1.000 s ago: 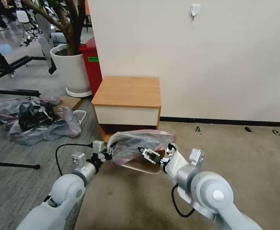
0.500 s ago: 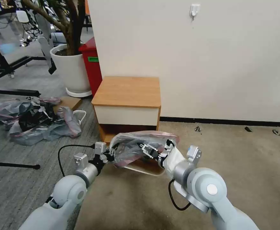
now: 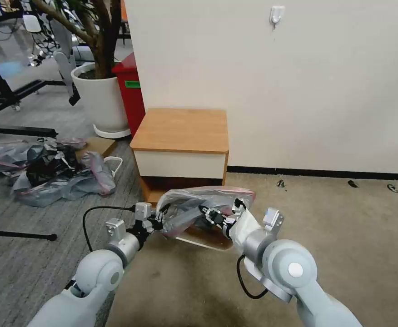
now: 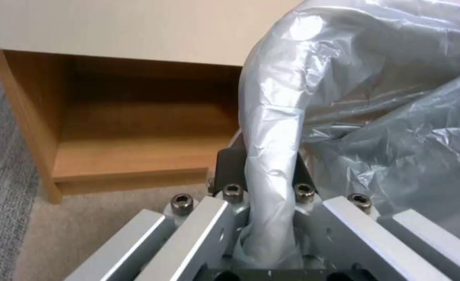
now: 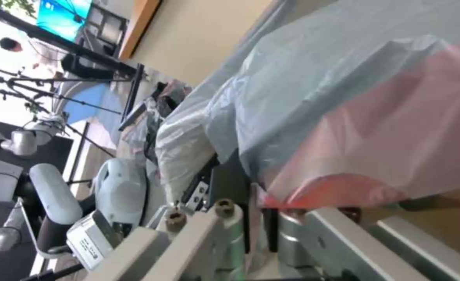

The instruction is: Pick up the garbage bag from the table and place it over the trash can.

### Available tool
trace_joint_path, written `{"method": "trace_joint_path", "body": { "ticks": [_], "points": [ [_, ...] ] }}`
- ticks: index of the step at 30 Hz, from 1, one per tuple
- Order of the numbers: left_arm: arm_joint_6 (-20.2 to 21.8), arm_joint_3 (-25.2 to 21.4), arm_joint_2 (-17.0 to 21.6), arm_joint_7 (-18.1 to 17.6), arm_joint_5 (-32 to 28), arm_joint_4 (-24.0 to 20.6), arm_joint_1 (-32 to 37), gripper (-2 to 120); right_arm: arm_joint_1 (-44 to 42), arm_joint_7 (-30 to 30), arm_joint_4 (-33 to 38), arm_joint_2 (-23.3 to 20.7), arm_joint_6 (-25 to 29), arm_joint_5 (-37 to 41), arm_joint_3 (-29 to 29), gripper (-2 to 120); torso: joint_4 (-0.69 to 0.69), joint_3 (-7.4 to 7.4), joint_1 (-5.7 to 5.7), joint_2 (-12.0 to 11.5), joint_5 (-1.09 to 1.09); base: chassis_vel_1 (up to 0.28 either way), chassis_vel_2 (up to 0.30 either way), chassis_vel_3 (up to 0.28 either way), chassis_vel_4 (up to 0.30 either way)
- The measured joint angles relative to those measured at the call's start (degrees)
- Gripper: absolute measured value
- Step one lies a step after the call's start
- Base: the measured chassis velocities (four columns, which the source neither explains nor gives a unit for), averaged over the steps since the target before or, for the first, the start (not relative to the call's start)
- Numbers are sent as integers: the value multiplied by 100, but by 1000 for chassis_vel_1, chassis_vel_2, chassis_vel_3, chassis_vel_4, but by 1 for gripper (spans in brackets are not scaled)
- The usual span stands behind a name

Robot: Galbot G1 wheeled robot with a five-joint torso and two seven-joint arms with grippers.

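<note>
The garbage bag (image 3: pixel 199 204), crinkly grey plastic with a pink band, hangs stretched between my two grippers low in front of the table (image 3: pixel 181 129). My left gripper (image 3: pixel 156 222) is shut on a twisted strand of the bag (image 4: pixel 269 156) at its left end. My right gripper (image 3: pixel 210 214) reaches into the bag's right side, closing on the pink band (image 5: pixel 370 156). Under the bag, part of the trash can's cream rim (image 3: pixel 206 245) shows on the floor. The bag hides much of the can.
A heap of grey and black bags (image 3: pixel 49 172) lies on the floor at the left. Behind it stand a white plant pot (image 3: pixel 100 102) and a red bin (image 3: pixel 133 88). A black bar (image 3: pixel 17 235) lies low on the left. Bare carpet (image 3: pixel 344 236) spreads to the right.
My right gripper has moved left, deeper into the bag and closer to the left gripper. The left gripper has shifted slightly right. The bag covers about as much of the can's rim as before.
</note>
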Motion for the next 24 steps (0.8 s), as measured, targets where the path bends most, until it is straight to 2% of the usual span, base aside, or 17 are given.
{"method": "trace_joint_path", "body": {
  "ticks": [3,4,19,24],
  "points": [
    [0,2,0,0,-2,0,-9,2,-25,-97,-15,9,66,-77,-18,5,0,0,0,0,0,0,0,0,0],
    [0,7,-2,0,-3,5,-13,2,-46,-173,-21,12,117,-129,-30,0,0,0,0,0,0,0,0,0,0],
    [-4,-15,-34,-29,-32,130,-123,2,-342,-904,-13,-121,728,-796,-203,0,0,0,0,0,0,0,0,0,0],
    [-13,-49,-60,-262,-192,152,-182,2,-447,-982,110,-224,770,-797,-169,0,0,0,0,0,0,0,0,0,0]
  ]
}}
